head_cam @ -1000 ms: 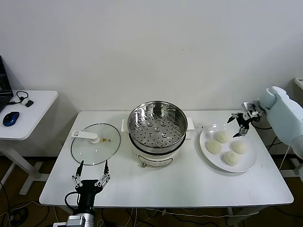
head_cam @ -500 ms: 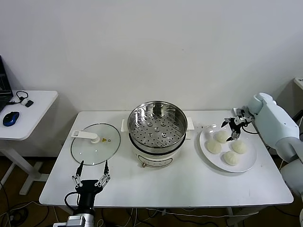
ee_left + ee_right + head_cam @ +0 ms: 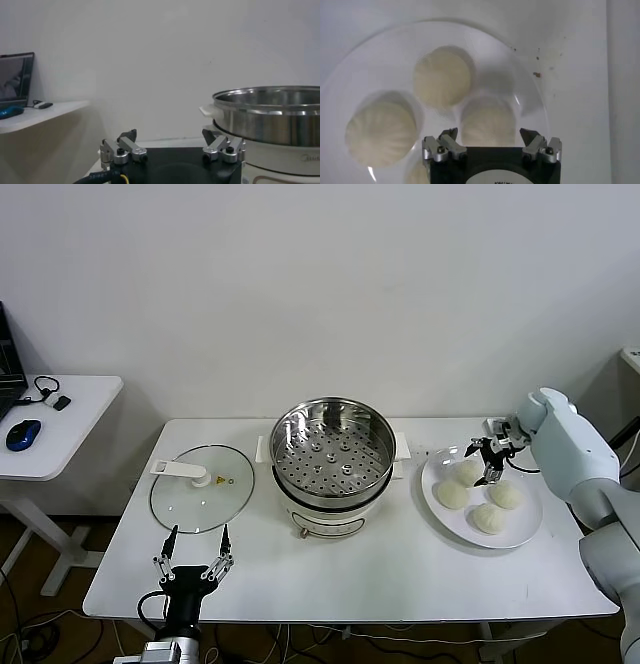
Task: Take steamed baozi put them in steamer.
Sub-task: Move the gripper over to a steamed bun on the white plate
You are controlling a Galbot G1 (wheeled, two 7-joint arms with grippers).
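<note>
On the desk (image 3: 400, 569) the steamer (image 3: 333, 464) sits in the middle, the lid (image 3: 200, 489) on its left, the plate (image 3: 440, 514) with four baozi (image 3: 487, 496) on its right

Partly legible txt on the steamer's base: "Midea".

right gripper (image 3: 490, 142): fingers apart over a baozi (image 3: 487, 125) | plate (image 3: 530, 105): four baozi

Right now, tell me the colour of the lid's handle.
White, on the glass lid; clearest in the head view.
</note>
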